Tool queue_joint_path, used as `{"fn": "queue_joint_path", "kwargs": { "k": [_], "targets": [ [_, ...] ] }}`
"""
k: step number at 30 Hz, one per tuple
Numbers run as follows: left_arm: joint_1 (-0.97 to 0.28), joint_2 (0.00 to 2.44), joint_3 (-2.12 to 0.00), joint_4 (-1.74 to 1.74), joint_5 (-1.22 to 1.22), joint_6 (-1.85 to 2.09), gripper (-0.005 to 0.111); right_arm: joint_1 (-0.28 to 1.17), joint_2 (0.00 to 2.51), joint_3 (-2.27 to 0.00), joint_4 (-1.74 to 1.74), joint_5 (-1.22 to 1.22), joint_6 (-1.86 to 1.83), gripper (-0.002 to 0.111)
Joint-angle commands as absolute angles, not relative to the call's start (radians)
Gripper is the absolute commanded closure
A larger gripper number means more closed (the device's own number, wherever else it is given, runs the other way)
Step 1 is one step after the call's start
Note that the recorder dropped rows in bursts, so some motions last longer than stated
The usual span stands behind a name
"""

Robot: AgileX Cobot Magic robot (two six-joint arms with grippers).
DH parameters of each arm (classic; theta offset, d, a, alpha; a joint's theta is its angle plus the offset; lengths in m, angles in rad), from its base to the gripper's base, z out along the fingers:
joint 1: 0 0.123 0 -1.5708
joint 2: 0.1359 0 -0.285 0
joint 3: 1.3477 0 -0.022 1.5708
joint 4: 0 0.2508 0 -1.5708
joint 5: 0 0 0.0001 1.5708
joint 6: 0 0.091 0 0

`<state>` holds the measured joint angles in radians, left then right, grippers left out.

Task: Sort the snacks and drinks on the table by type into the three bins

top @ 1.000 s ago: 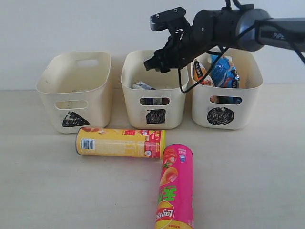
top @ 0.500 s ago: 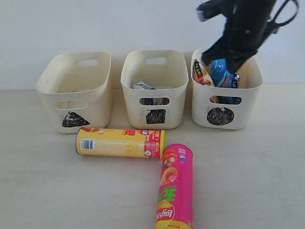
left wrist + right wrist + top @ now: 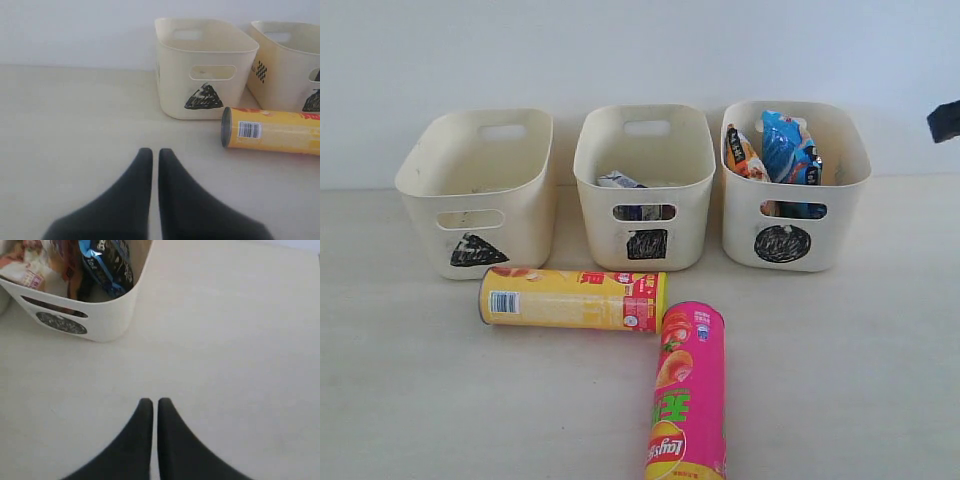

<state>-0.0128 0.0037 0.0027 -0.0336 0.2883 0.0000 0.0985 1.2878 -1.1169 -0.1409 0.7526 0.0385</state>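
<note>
Yellow can [image 3: 572,298]: lying on counter [image 3: 420,400], before triangle bin [image 3: 520,210].
Pink can [image 3: 686,392]: Lay's logo, lying just beside yellow can.
Bags [image 3: 788,148]: in circle bin [image 3: 840,215].
Left end effector [image 3: 155,152]: closed, empty.
Right end effector [image 3: 154,402]: closed, empty.

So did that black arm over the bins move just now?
Yes. The arm swung right, from above the middle bin to past the circle bin; only a dark bit shows at the exterior view's right edge.

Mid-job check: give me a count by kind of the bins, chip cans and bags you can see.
Bins: 3
Chip cans: 2
Bags: 2
Total: 7
</note>
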Motion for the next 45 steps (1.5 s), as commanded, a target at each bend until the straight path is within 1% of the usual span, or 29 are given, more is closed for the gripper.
{"fn": "queue_joint_path", "kwargs": {
  "k": [1,4,8,11,14,19,25,29,34,42,45],
  "targets": [
    [-0.009,0.000,0.000,-0.033,0.286,-0.007,0.103,0.091,1.085,-0.955,-0.128,0.627,0.100,0.108],
    [-0.009,0.000,0.000,-0.033,0.286,-0.007,0.103,0.091,0.951,-0.872,-0.128,0.581,0.104,0.108],
    [-0.009,0.000,0.000,-0.033,0.286,-0.007,0.103,0.091,0.797,-0.804,-0.120,0.624,0.107,0.108],
    [-0.009,0.000,0.000,-0.033,0.286,-0.007,0.103,0.091,0.703,-0.792,-0.099,0.680,0.107,0.108],
    [-0.009,0.000,0.000,-0.033,0.286,-0.007,0.103,0.091,0.622,-0.792,-0.099,0.684,0.105,0.108],
    [-0.009,0.000,0.000,-0.033,0.286,-0.007,0.103,0.091,0.539,-0.778,-0.089,0.722,0.097,0.108],
    [-0.009,0.000,0.000,-0.033,0.286,-0.007,0.103,0.091,0.458,-0.635,-0.081,0.565,0.041,0.108],
    [-0.009,0.000,0.000,-0.033,0.286,-0.007,0.103,0.091,0.399,-0.527,-0.081,0.505,0.039,0.108],
    [-0.009,0.000,0.000,-0.033,0.286,-0.007,0.103,0.091,0.260,-0.372,-0.077,0.395,0.009,0.108],
    [-0.009,0.000,0.000,-0.033,0.286,-0.007,0.103,0.091,0.003,-0.187,-0.052,0.379,0.000,0.108],
    [-0.009,0.000,0.000,-0.033,0.286,-0.007,0.103,0.091,0.000,-0.143,-0.035,0.377,-0.028,0.108]
  ]
}}
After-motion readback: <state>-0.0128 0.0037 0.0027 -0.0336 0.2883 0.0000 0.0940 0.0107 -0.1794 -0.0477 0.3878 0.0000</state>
